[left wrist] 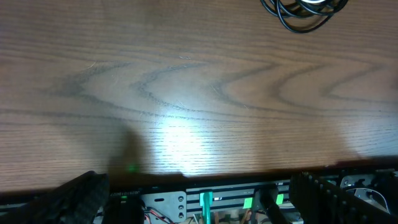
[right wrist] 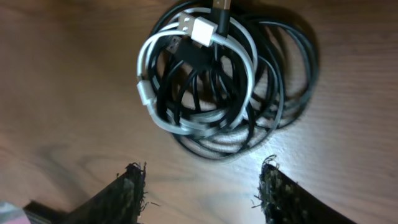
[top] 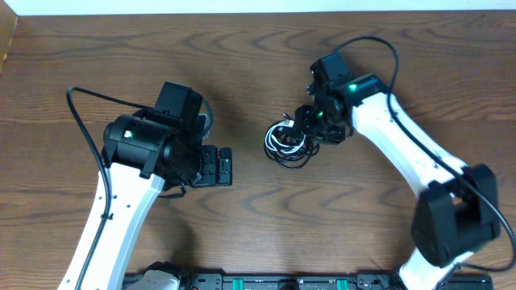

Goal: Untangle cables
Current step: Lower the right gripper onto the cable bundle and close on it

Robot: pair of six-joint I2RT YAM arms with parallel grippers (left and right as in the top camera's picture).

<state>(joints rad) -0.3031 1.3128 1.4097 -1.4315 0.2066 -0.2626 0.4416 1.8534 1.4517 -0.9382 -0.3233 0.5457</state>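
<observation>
Where the left arm point(top: 121, 201) comes in from the near-left edge of the table point(top: 242, 56), the left end effector point(top: 219, 166) sits low over bare wood and points right. Its jaws are spread wide and hold nothing. In the left wrist view its two dark fingers point(left wrist: 78, 196) sit at the bottom corners with the black rail and its wiring between them, below the wood grain. It is well apart from the cables point(top: 288, 142), which show in that view only as a few black loops at the top right edge.

The cables lie on the table right of centre, bundled into one compact coil of overlapping rings. In the right wrist view the white cable point(right wrist: 146, 93) forms a smaller loop on the left part of the pile, with its pale plug point(right wrist: 200, 28) lying across the top. The black cables point(right wrist: 283, 81) wind in many rings beneath it and to its right, and pass through the white loop.

At the coil's right edge the right end effector point(top: 305, 127) hovers, tilted down toward it. Its jaws stand apart and grip nothing, and the fingertips point(right wrist: 134, 180) frame bare table just short of the nearest black ring. The white right arm point(top: 411, 153) runs back to the near-right corner.
</observation>
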